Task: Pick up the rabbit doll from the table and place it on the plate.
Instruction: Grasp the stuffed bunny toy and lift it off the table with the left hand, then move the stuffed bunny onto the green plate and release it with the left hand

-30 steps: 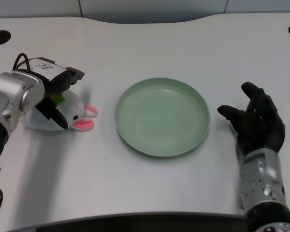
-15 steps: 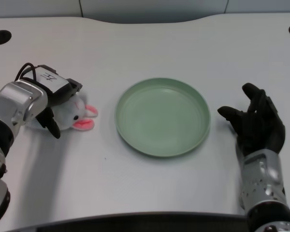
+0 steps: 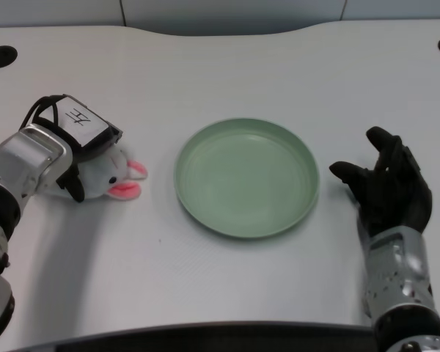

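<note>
Rabbit doll and plate: positions on the bench.

The rabbit doll is a small white plush with pink ears and a dark eye. It lies on its side on the bench, ears pointing toward the plate, its rear part covered by the left robot hand, which rests on it. The plate is a round, pale green dish with a raised rim, sitting flat and upright at bench centre. It holds nothing. Doll and plate lie near each other, not touching.
</note>
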Controlling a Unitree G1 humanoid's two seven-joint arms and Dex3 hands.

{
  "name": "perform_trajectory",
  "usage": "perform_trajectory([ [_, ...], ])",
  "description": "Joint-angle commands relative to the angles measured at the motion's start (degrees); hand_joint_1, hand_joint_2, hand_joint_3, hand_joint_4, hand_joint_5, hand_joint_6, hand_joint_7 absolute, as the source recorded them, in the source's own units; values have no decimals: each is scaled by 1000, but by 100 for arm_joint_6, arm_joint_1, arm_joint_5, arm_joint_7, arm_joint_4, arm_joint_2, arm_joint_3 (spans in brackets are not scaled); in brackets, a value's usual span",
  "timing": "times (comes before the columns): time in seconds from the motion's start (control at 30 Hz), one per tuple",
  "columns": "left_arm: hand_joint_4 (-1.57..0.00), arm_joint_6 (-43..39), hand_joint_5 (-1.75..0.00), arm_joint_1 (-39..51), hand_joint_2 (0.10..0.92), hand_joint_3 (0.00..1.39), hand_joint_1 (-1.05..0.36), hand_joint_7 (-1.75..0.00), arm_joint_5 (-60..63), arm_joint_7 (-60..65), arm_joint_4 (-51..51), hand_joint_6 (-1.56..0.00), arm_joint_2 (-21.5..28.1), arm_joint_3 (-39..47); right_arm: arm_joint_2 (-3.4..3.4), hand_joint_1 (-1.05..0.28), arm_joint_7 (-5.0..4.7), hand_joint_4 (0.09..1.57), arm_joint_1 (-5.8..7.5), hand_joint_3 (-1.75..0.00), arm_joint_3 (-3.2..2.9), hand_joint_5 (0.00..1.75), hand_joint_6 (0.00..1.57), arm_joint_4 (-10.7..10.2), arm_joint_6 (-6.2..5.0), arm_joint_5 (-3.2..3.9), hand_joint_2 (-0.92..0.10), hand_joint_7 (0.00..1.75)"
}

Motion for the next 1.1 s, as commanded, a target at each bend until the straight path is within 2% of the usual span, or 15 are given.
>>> perform_trajectory([
  [0.03,-346,43,-740,79,729,3,-675,-33,6,51,103,-631,7,-57,-13,-369,10,756,-19,-430,-10,1385,613,-6,-17,23,-921,1062],
  [0.13,-408,42,-879,75,718,0,-590,-86,-57,-69,166,-746,-36,-32,-2,-369,-26,761,-11,-421,-8,1357,615,-61,34,30,-921,1062],
  [0.27,-498,98,-902,72,697,0,-530,-90,-93,-139,231,-779,-74,-27,-6,-369,36,772,-13,-431,-17,1353,623,-35,2,51,-921,1063],
  [0.47,-696,22,-1314,7,693,6,-399,-116,-67,-265,424,-918,-137,-84,-8,-369,91,740,9,-422,-12,1354,607,-37,-24,76,-921,1055],
  [0.5,-780,-65,-1383,18,685,2,-370,-121,-60,-118,429,-970,-112,-89,-11,-368,95,739,12,-422,-11,1357,605,-35,-26,75,-921,1054],
  [0.57,-870,-258,-1466,84,675,2,-315,-123,-17,405,388,-1062,-4,-109,-16,-368,59,749,14,-418,3,1361,605,-37,-19,48,-921,1053],
  [0.6,-883,-318,-1600,118,685,4,-322,-105,43,739,366,-1115,60,-148,-22,-370,41,743,11,-426,9,1360,606,-28,-24,31,-921,1056],
  [0.67,-897,-351,-1708,142,696,6,-319,-96,112,1142,376,-1161,115,-208,-30,-371,34,744,4,-427,6,1362,624,-3,-45,19,-921,1063],
  [0.77,-914,-539,-1742,88,712,10,-246,-100,-114,1184,347,-1204,162,-23,-5,-369,-34,743,6,-415,11,1358,636,-46,-35,1,-921,1059],
  [0.9,-818,-730,-1744,51,752,18,-139,-99,-654,878,272,-1229,208,442,14,-367,29,749,10,-413,-8,1370,623,-63,-19,52,-921,1052],
  [0.97,-819,-739,-1746,0,779,27,-144,-110,-906,583,189,-1244,243,662,7,-367,29,758,6,-412,1,1375,626,-45,-26,40,-921,1057],
  [1.0,-822,-734,-1746,-11,797,21,-134,-225,-987,476,147,-1236,258,733,5,-365,25,759,7,-415,3,1373,623,-45,-21,37,-921,1055],
  [1.03,-824,-726,-1746,-11,812,10,-128,-712,-1035,406,107,-1011,271,772,3,-364,23,760,8,-418,5,1371,621,-47,-17,36,-921,1053],
  [1.07,-824,-730,-1746,-27,817,6,-125,-977,-1125,326,43,-879,307,860,19,-364,4,761,15,-420,10,1370,621,-86,7,39,-921,1052],
  [1.1,-801,-737,-1746,-39,849,16,-105,-1418,-1224,250,-28,-718,342,965,26,-358,-10,760,18,-429,16,1370,613,-105,19,35,-921,1050],
])
